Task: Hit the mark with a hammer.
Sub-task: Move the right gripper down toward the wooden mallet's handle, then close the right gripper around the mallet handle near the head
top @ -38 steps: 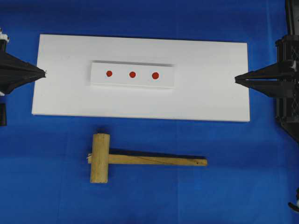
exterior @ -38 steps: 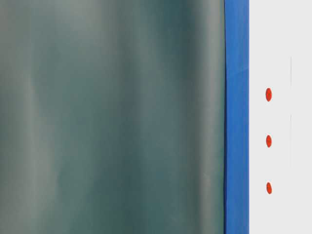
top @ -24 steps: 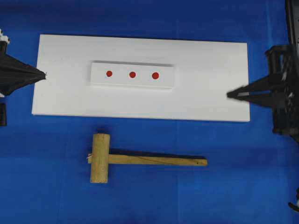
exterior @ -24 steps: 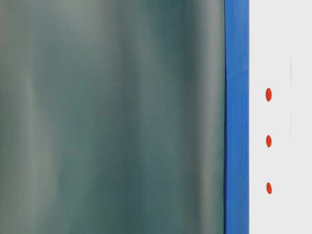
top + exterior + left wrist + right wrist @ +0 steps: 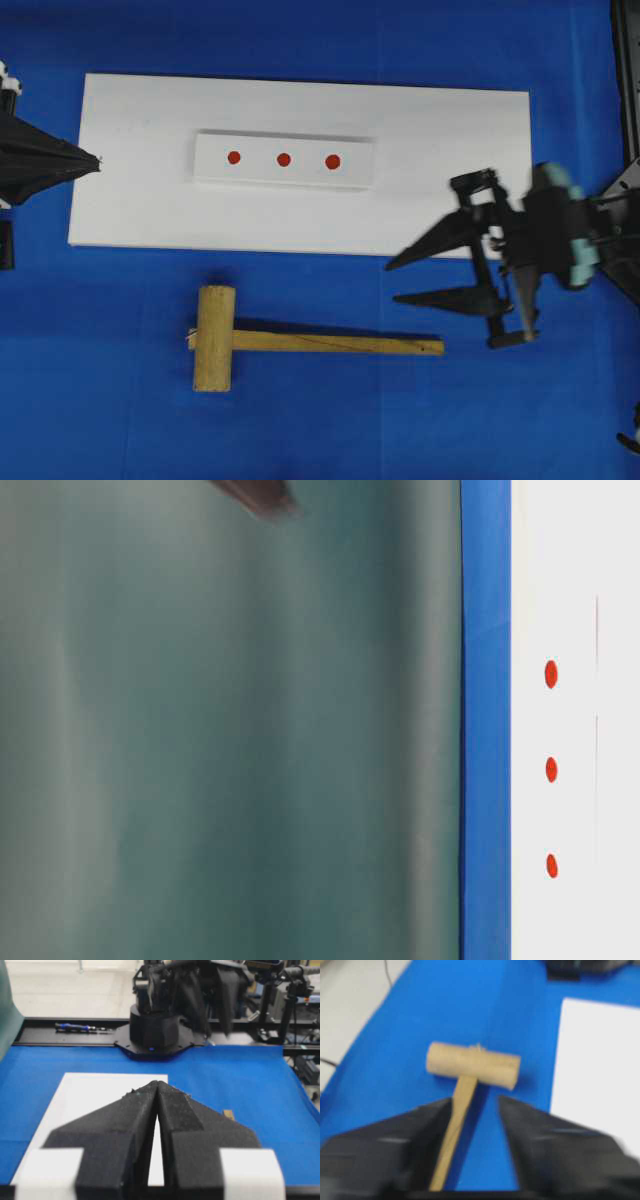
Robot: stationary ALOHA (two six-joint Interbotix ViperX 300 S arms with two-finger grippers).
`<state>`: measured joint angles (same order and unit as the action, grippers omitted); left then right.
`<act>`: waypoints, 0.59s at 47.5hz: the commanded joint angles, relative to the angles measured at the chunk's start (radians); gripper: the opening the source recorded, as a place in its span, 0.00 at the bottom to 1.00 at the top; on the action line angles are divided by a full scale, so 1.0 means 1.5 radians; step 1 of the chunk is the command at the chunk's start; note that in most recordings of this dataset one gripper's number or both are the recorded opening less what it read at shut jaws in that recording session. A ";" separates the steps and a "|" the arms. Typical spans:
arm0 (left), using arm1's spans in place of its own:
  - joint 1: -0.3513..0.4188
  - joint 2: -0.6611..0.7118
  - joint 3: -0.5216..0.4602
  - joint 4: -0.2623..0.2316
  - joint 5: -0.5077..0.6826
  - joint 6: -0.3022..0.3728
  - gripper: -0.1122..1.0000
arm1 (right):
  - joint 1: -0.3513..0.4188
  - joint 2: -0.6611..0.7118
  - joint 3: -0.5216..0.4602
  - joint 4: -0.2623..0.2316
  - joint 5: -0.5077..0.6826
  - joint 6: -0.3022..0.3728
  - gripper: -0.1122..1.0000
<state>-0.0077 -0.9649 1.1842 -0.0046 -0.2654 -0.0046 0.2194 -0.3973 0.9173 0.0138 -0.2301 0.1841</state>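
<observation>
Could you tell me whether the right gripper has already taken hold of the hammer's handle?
No, in the overhead view the right gripper is open beside the handle's end, and the hammer lies untouched on the blue cloth.

A lab: blue-clothed bench [image 5: 240,1090], camera stands [image 5: 292,995] behind

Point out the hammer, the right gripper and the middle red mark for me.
hammer [image 5: 215,338]: overhead view, middle of its cylindrical head.
right gripper [image 5: 395,283]: overhead view, gap midway between its open fingertips.
middle red mark [image 5: 284,159]: overhead view, centre of the dot.
</observation>
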 commanded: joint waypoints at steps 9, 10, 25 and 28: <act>-0.002 0.001 -0.006 -0.001 -0.004 -0.001 0.10 | 0.015 0.170 -0.075 0.039 -0.038 0.014 0.90; -0.001 0.000 -0.006 -0.002 -0.004 -0.001 0.10 | 0.017 0.183 -0.078 0.043 -0.046 0.014 0.89; -0.001 0.000 -0.002 -0.001 -0.004 -0.001 0.10 | 0.037 0.359 -0.135 0.130 -0.145 0.014 0.86; -0.001 0.000 0.000 -0.001 -0.004 0.000 0.10 | 0.040 0.381 -0.146 0.142 -0.151 0.014 0.86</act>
<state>-0.0061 -0.9695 1.1934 -0.0046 -0.2654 -0.0046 0.2715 0.1565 0.7332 0.2071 -0.4326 0.2056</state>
